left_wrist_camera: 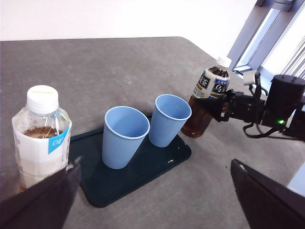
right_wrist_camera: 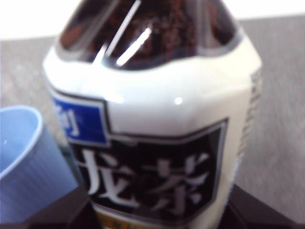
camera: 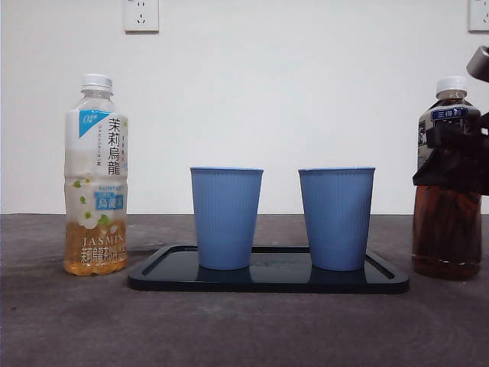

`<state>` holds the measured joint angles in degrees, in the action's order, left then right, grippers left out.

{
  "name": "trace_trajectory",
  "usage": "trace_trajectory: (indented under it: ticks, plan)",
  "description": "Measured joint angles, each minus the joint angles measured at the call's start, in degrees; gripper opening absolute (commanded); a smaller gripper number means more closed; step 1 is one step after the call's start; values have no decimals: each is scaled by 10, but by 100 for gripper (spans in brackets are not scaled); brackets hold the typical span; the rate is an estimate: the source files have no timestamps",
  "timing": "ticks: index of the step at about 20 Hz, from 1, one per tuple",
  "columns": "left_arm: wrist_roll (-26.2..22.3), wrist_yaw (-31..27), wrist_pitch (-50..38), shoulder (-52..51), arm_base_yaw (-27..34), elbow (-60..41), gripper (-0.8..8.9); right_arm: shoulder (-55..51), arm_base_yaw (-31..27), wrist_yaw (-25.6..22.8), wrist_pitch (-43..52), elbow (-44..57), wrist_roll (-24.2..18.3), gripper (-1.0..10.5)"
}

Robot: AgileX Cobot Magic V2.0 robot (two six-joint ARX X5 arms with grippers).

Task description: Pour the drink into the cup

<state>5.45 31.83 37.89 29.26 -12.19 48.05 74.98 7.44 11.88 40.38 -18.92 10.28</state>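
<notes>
Level, right claw flanks dark tea bottle — upright.

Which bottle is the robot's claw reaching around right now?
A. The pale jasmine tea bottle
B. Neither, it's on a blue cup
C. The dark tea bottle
C. The right gripper sits around the dark tea bottle, beside the tray; the jasmine bottle stands alone.
</notes>
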Motion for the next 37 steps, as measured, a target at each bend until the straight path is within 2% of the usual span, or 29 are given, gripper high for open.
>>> trace_trajectory:
  ticks: [5,10,13,18,22,28,37]
  plan:
    - [-11,-2,19,0,0,0,498,-119,33,-17,-315,-109,-42,180]
    - [-14,-2,28,0,-1,0,498,-140,90,-86,-613,-234,-100,180]
    - [-15,-2,33,0,-1,0,498,-140,126,-127,-731,-275,-129,180]
    - [-15,-2,37,0,-4,0,498,-137,177,-144,-811,-325,-149,181]
    - [-18,-2,37,0,-10,0,498,-91,212,-221,-886,-356,-160,181]
    - [-30,-2,37,-17,-20,0,498,8,224,-311,-975,-447,-181,181]
    - [-32,-3,35,-28,-25,0,498,114,261,-404,-1056,-526,-234,181]
